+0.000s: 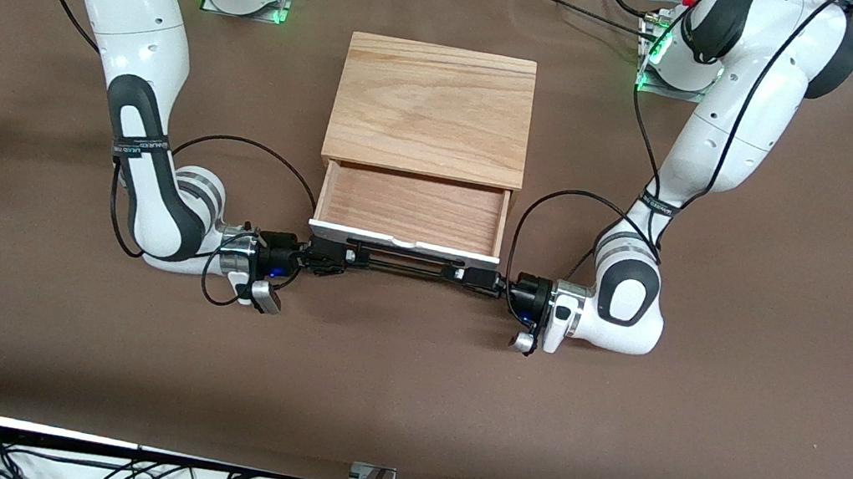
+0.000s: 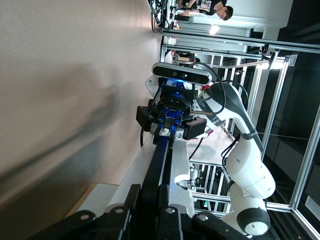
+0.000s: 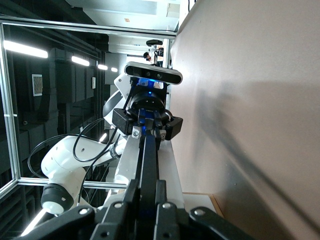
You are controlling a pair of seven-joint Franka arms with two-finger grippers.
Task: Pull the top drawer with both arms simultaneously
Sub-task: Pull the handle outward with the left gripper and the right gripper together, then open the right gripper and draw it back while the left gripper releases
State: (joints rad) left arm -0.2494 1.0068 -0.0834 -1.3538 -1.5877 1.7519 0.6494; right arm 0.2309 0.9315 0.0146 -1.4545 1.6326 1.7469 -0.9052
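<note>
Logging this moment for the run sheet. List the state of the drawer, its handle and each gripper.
top drawer: pulled partly out, inside empty.
handle: being let go at both ends.
left gripper: opening on the handle, at the left arm's end.
right gripper: opening on the handle, at the right arm's end.

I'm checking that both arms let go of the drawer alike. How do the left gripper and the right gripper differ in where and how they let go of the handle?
The left gripper is letting go of the handle of the top drawer at the end toward the left arm's side of the table; the right gripper is letting go of the end toward the right arm's side. They reach in from facing directions, pointing at each other. Shared: both lie low and level, fingers opening on the bar, with the drawer partly open.
</note>
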